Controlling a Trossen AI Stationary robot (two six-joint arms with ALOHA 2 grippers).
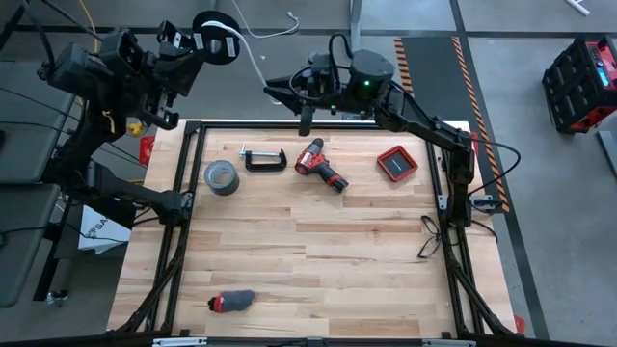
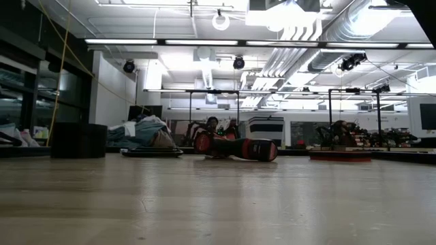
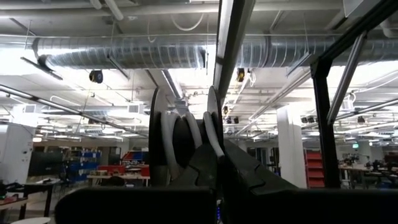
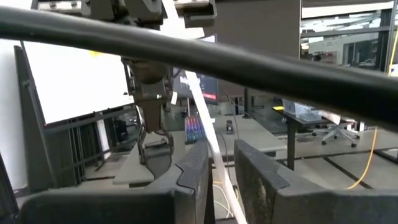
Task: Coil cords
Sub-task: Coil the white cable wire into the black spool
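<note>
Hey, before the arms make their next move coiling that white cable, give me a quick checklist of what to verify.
1. Left pincer shut on the round black disc: ok.
2. Thin white cable passes between the right pincer fingers: ok.
3. Right pincer clamped on the cable: not ok; its fingers stand apart and the cable runs loose between them.
4. Both pincers raised past the far edge of the wooden table: ok.
5. Red-and-black power drill and grey tape roll lie apart from the cable: ok.
6. Where the cable's free end lies: cannot tell.
</note>
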